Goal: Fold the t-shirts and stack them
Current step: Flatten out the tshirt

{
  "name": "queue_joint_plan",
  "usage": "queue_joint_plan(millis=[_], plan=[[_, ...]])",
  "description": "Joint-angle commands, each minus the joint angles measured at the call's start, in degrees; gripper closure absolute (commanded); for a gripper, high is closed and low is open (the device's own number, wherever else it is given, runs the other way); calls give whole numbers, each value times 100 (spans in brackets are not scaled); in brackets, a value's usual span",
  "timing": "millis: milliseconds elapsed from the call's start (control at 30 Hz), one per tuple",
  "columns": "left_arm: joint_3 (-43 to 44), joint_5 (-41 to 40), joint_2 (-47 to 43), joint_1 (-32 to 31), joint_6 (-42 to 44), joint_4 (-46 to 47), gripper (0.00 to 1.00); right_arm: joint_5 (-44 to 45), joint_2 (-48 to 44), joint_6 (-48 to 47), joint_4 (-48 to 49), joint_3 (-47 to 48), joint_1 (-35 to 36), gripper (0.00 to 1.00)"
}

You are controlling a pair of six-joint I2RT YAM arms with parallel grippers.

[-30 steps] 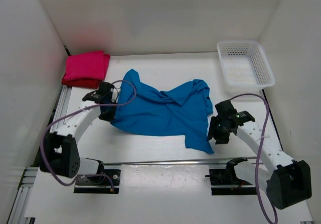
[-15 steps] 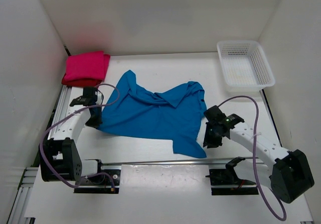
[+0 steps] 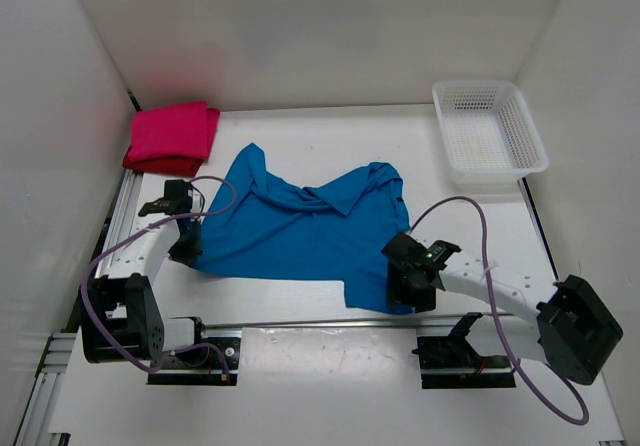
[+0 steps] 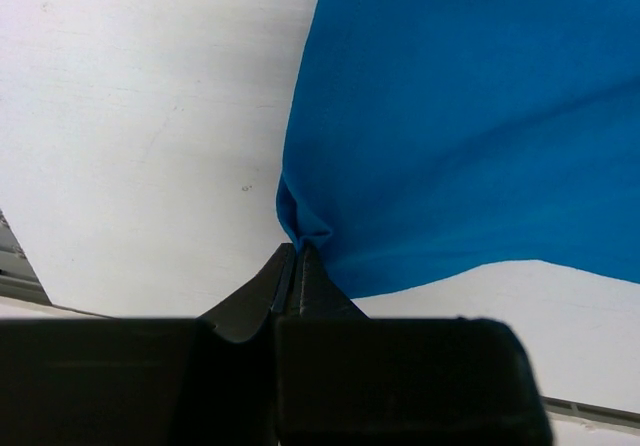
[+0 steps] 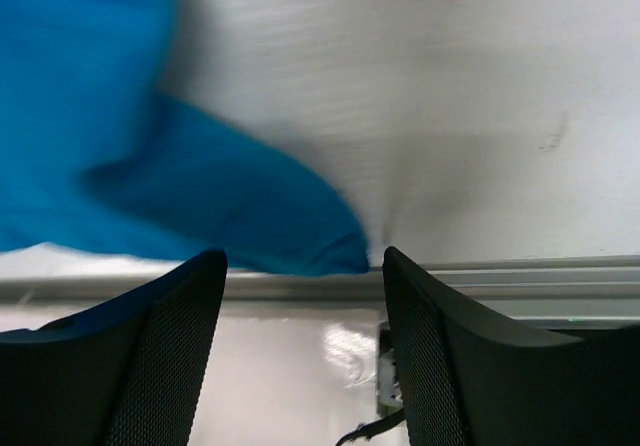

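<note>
- The dark red t-shirt was mostly hidden under the folded pink t-shirt at the upper left of the overhead view; only a thin strip of it showed.
- The right wrist view was blurred, and a black housing filled the bottom of the left wrist view.
- The blue t-shirt lay spread and wrinkled mid-desk, its lower right corner close to the metal rail along the near edge.
- Bare desk lay behind the blue t-shirt and between it and the white basket at the upper right.
- The left jaws were closed, pinching a fold of the blue t-shirt's left edge.
- The right jaws stood wide apart at the shirt's lower right corner, gripping nothing.
</note>
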Motion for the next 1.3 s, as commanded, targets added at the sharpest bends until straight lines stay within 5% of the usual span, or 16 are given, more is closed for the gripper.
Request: queue_joint_plan(millis=[0, 100, 167, 233, 300, 433, 467, 567, 600, 667, 733, 800, 1067, 1267], plan=[[12, 9, -186, 73, -3, -8, 90, 395, 257, 258, -13, -144, 35, 31], [12, 61, -186, 73, -3, -8, 90, 335, 573, 206, 171, -144, 35, 44], [65, 158, -116, 73, -3, -8, 90, 335, 828, 205, 407, -144, -17, 60], [196, 491, 33, 73, -3, -8, 90, 282, 1039, -101, 584, 39, -236, 94], [835, 833, 489, 73, -3, -8, 90, 352, 1145, -704, 663, 714, -544, 100], [3678, 1010, 1832, -50, -3, -515, 90, 125, 1961, -1961, 367, 3277, -2212, 100], [5339, 1011, 2427, -50, -3, -666, 90, 45, 2207, -2096, 130, 4919, -2502, 100], [8054, 1021, 3492, -50, -3, -1062, 90, -157, 3253, -2282, -1013, 7818, -3356, 100], [9481, 959, 3618, -50, -3, -1063, 90, -323, 3620, -2282, -1285, 9542, -3628, 100], [9821, 958, 3454, -50, -3, -643, 90, -569, 3712, -2151, -1227, 10566, -3831, 100], [8263, 1071, 2419, -103, -3, 585, 90, -955, 3170, -1975, -589, 10117, -4052, 100], [7155, 1291, 1725, -216, -3, 1019, 90, -1115, 2317, -1913, -86, 8568, -4104, 100], [4550, 1214, 483, -551, -3, 1020, 90, -1300, 472, -1913, 487, 4852, -4000, 100], [2292, 739, -273, -674, -3, 634, 90, -633, -1267, -1211, 418, 2092, -3378, 100]])
